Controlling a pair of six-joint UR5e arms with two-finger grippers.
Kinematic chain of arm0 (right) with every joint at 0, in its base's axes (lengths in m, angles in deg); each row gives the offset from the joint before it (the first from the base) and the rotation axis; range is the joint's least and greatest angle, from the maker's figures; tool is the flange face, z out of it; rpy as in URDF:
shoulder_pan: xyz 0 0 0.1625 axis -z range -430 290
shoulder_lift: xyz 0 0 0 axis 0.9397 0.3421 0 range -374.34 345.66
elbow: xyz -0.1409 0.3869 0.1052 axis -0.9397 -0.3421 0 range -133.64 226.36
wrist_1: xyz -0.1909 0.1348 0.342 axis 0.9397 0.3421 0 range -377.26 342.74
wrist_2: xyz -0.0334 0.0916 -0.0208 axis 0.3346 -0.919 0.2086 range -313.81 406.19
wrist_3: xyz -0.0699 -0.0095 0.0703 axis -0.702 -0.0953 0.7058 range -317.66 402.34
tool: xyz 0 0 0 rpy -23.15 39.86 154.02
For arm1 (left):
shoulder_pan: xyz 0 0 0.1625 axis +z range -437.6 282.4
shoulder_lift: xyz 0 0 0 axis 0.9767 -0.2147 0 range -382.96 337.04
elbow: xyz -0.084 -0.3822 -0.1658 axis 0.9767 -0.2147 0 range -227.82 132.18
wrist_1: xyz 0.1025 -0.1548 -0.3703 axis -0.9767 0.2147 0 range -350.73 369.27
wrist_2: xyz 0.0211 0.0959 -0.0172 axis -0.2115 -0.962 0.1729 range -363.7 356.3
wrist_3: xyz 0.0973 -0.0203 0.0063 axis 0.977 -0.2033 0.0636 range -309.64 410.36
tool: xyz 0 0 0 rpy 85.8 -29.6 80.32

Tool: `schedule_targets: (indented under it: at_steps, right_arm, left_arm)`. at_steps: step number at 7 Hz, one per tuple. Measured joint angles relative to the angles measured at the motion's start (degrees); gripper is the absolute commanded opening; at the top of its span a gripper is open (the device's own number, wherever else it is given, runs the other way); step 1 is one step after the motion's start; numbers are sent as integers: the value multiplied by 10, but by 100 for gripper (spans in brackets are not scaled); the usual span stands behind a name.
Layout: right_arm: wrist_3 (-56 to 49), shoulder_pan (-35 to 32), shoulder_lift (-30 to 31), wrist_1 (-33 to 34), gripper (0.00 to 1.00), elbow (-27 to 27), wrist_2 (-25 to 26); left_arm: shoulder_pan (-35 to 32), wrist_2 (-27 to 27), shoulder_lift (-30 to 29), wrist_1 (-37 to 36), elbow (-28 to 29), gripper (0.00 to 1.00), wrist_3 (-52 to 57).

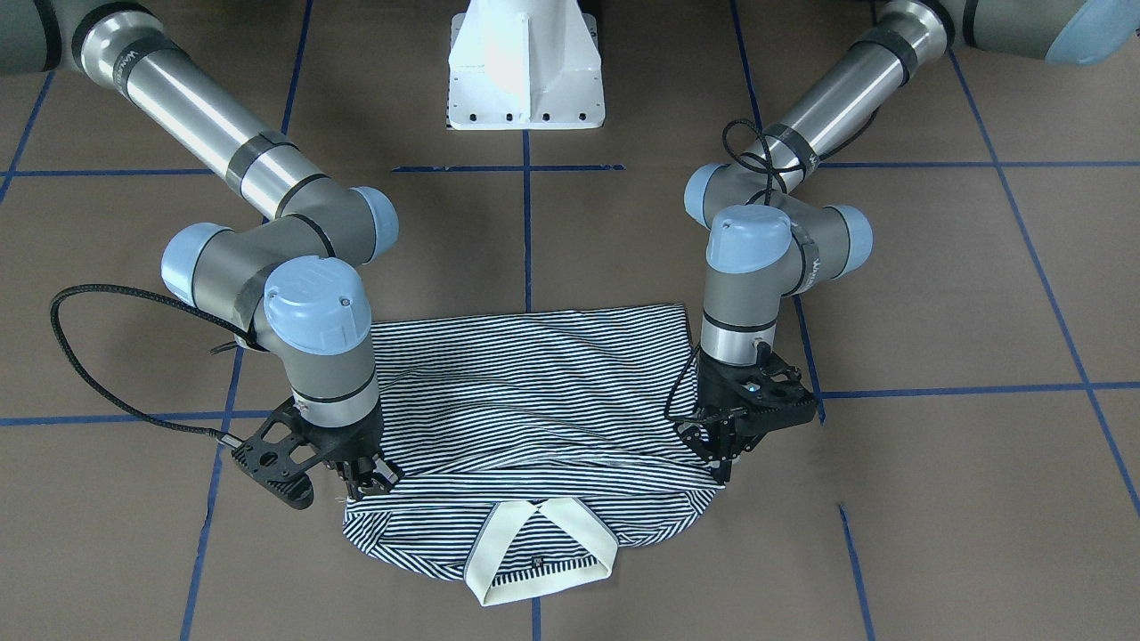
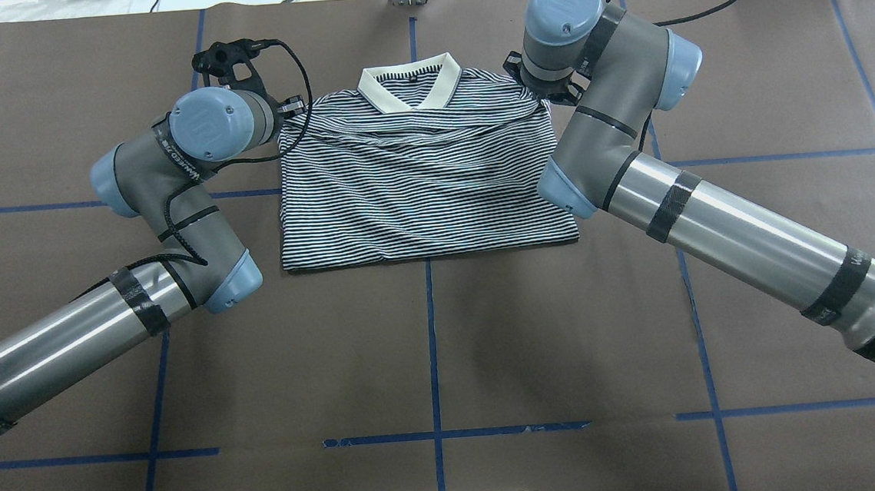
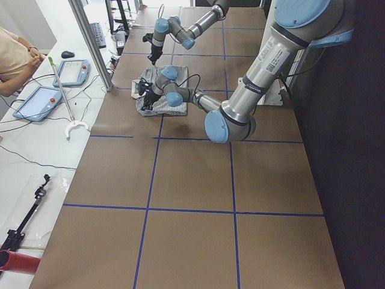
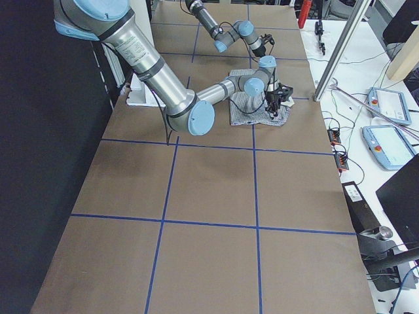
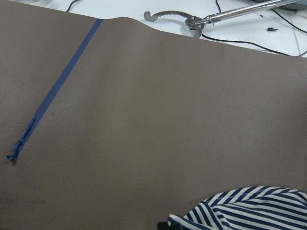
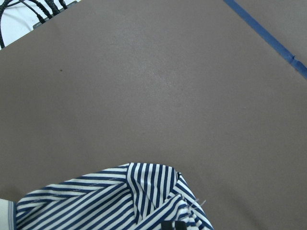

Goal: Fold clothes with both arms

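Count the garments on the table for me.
1: the polo shirt lies on the table, toward its far edge, collar away from the robot, with the left gripper and right gripper at its shoulder corners. Anything beneath it would be hidden.

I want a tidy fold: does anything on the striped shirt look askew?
On the navy-and-white striped polo shirt, both shoulder corners bunch up at the left gripper and right gripper; slanted creases cross its upper part.
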Motion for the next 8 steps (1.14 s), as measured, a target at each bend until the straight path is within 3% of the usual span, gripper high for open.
schedule_targets:
  at_steps: [1,3,5,6,8]
  right_arm:
    - [0,0,1,-1,38,0,0]
    - [-1,0,0,-2,69,3,1]
    - [-2,-2,1,-2,75,15,-2]
    - [-5,-3,15,-2,76,46,-10]
    - [-1,5,99,2,80,177,-32]
  left_arm:
    - [0,0,1,6,0,100,2]
    - [-2,0,2,10,-1,100,3]
    - [-6,3,5,13,-9,100,7]
    - [-8,4,16,14,-31,100,9]
    - [-10,41,66,14,-111,100,14]
